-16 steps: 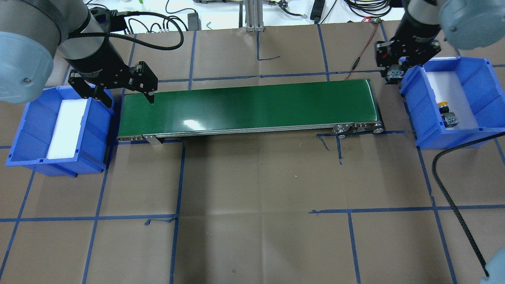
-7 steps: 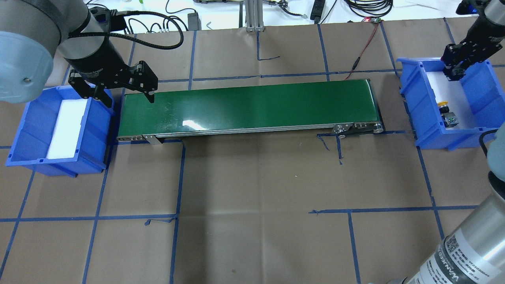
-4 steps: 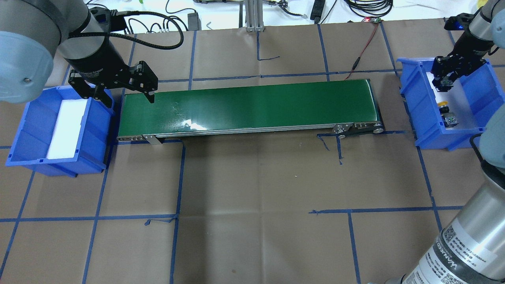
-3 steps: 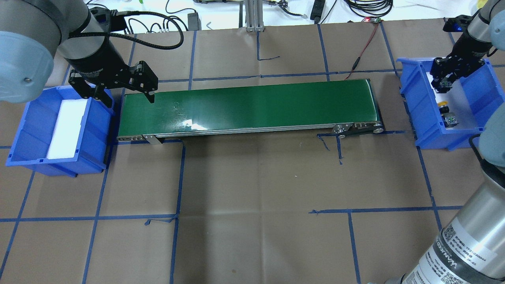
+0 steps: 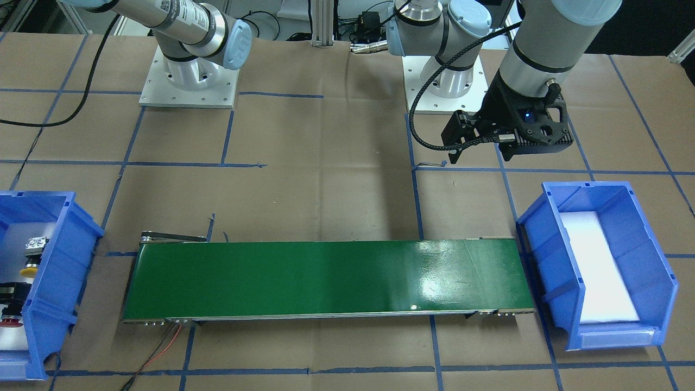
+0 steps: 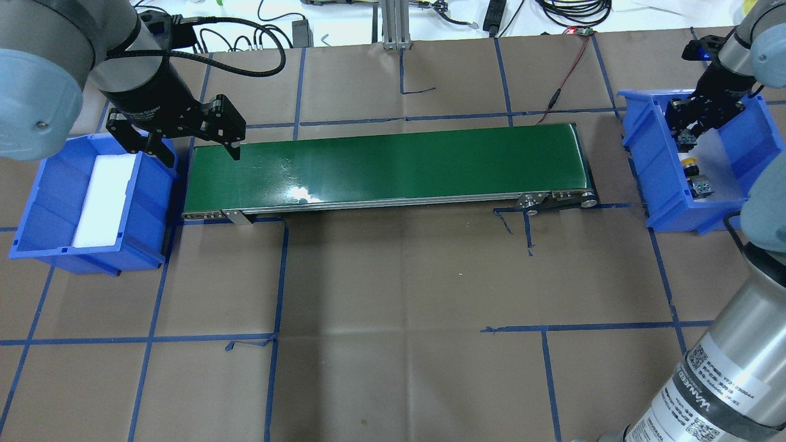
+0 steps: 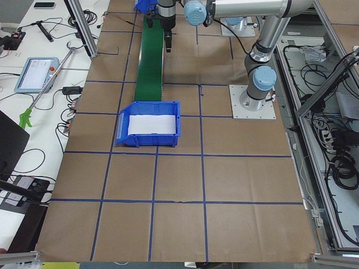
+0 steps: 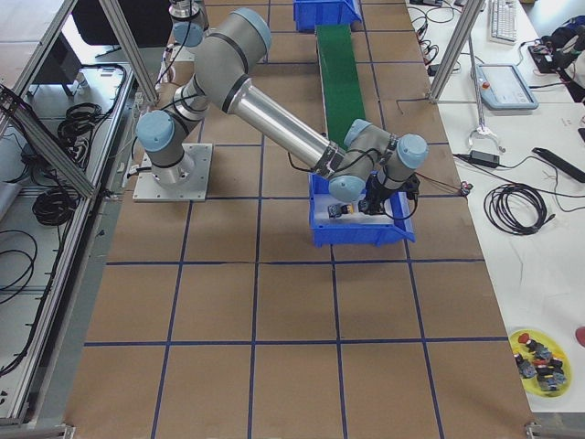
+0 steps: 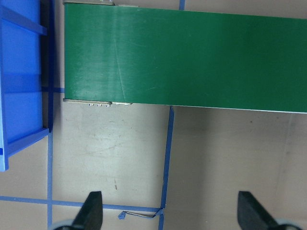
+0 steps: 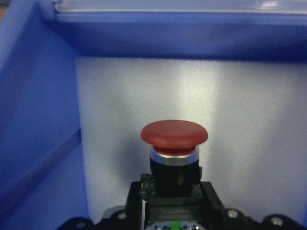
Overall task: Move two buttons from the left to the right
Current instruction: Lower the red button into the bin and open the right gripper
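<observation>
1. Right pincer (image 6: pixel 687 135) clamps the red button (image 10: pixel 174 139), low inside the blue bin (image 6: pixel 646 169).
2. Yellow button (image 6: pixel 695 175) lies just beside it, on the bin floor.
3. Left pincer (image 6: pixel 200 152) hangs wide open, empty, near the belt's (image 6: pixel 387 162) end.

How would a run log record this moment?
right gripper: shut on red button, inside right bin | yellow button: lying in right bin | left gripper: open, near conveyor

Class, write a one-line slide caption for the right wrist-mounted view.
Red button, held cap-forward inside the blue bin, just above its white liner.
</observation>
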Motion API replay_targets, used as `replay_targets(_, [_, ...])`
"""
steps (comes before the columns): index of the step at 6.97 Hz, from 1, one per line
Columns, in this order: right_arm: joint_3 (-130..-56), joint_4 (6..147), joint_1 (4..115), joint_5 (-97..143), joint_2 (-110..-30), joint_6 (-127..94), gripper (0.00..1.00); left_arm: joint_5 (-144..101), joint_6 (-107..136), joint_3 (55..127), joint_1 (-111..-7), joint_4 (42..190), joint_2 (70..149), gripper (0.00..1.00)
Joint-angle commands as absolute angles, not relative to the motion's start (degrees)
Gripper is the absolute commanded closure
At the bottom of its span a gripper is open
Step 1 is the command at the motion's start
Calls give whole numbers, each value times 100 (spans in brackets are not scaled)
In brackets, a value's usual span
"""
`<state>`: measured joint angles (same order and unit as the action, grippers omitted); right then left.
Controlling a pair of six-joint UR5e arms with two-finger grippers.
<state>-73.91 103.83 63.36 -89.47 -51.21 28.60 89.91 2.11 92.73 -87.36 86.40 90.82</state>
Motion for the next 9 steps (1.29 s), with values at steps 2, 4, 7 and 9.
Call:
replay_targets(2, [-7374,10398,6337,-8921,-5159,2856,1,8991,211,9272,-8736,8640,9088,0])
replay_targets(4, [-7286,10327,6389,-8956,-5473,2865,0,8991,211,9273,-8736,8648,9088,0])
replay_targets(7, [-7304,10126,6407,-9044,-6432,2560,0,8991,211,9272,-8736,8640,9088,0])
replay_targets(9, [-7295,9433,6678,-9000,-6975,1745,0,8991,211,9272,-8736,8648,9088,0])
